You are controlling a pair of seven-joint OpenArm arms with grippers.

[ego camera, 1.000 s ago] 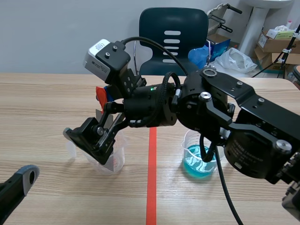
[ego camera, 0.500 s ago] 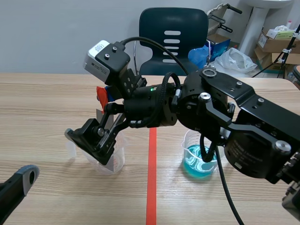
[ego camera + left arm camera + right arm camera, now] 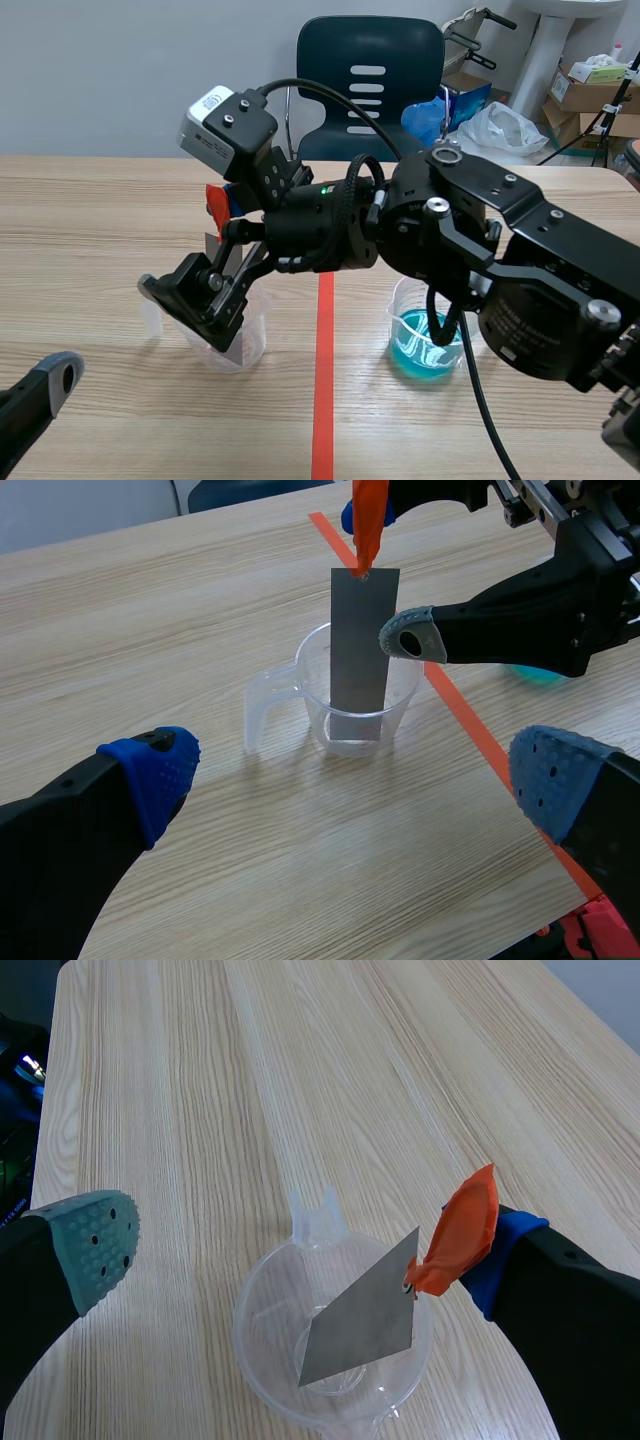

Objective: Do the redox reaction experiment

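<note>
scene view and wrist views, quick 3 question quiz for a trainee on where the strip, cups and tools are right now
1. True or false: the metal strip stands in the clear handled cup.
2. In the scene view, the other cup, right of the red tape line, holds: A) nothing B) blue liquid C) a second strip.
3. Fill in: the fingers of the left tool are ____.

Key: 1 true; 2 B; 3 open.
</note>
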